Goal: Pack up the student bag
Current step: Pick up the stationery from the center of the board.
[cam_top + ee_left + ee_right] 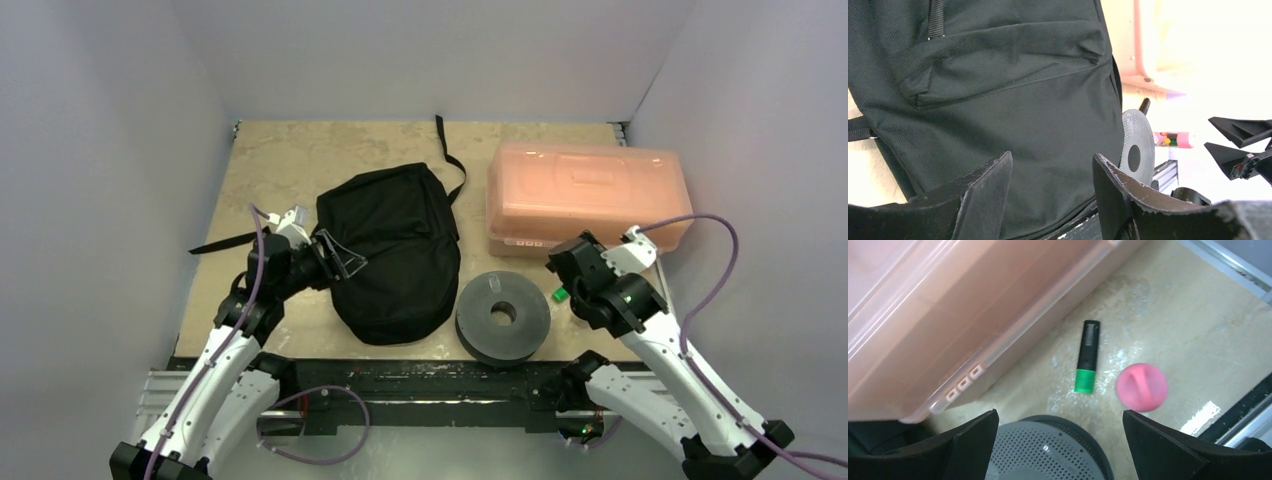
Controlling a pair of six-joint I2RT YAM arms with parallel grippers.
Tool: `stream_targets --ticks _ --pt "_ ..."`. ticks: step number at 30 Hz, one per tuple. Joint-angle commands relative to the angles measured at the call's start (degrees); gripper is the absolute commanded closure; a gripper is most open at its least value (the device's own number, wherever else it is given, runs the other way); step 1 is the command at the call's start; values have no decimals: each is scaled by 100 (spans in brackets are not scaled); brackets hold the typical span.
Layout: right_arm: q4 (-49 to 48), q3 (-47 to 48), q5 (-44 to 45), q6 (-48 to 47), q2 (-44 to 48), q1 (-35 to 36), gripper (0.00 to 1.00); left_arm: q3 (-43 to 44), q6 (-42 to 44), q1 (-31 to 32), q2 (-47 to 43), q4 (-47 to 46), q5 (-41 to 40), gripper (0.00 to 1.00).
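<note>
Item 1, nearest me: dark grey round spool, lying flat by the near edge of the table, between my two arms; its perforated face fills the bottom of the right wrist view

Item 2: right gripper, jaws spread wide with nothing between them, hanging to the right of the spool

Item 3: marker, black body with a green end, lying flat on the table near the orange box's front wall, apart from it

Item 4: pink round object, just beside the marker's green end and not touching it; I cannot tell what it is

Item 5: left gripper, jaws parted and holding nothing, at the bag's left flank; the wrist view shows black cloth behind the gap

Item 6: student bag, black and floppy, lying flat mid-table just left of the spool; I cannot tell whether they touch. One strap trails left across the table

Item 7, farthest: translucent orange box, lid on, at the right rear of the table, apart from the bag
</note>
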State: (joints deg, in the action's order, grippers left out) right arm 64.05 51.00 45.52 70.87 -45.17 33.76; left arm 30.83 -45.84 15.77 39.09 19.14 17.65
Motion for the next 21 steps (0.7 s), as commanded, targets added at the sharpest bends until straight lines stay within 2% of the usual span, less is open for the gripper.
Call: stream_targets --ticks 1,13,18,21 --pt "409 -84 315 400 333 -508 1 285 49 -4 -159 -66 271 41" --pt "-328 -244 -795 -1050 -42 -2547 1 543 76 -4 -387 55 491 41" --pt "-399 -310 -1089 -1181 -229 -2722 1 727 120 -4 -420 101 671 41" --pt "-329 -251 -1154 -1337 -298 -2720 6 905 204 -4 -395 230 727 41"
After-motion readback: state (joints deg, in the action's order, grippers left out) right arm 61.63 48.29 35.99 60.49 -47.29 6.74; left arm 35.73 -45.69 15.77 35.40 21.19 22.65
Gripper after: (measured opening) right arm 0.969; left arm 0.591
